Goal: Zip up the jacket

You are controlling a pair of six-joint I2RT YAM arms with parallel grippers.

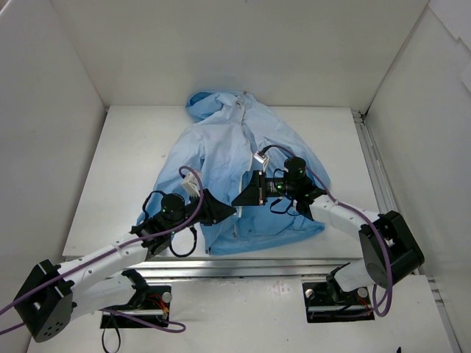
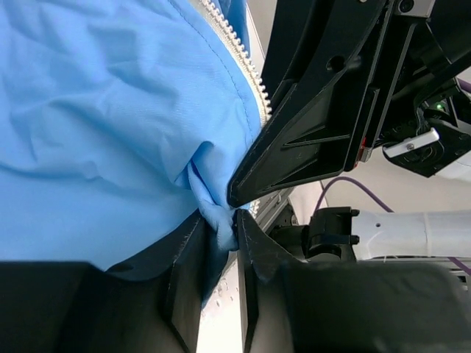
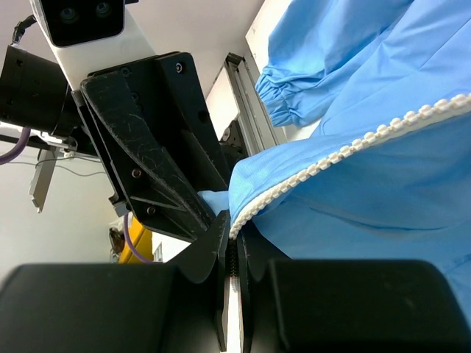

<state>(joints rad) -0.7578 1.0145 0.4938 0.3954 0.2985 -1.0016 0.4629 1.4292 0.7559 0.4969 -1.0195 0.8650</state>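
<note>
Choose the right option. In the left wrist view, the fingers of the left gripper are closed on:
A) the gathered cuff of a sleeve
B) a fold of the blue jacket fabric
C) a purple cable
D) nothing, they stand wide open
B: the left gripper pinches a bunched fold of the jacket, just below the white zipper.

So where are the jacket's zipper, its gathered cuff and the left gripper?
zipper (image 3: 368, 142): right wrist view, on the white teeth.
cuff (image 3: 283, 99): right wrist view, on the gathered end.
left gripper (image 2: 219, 218): left wrist view, between its fingertips, pinching jacket (image 2: 110, 132) fabric.
</note>
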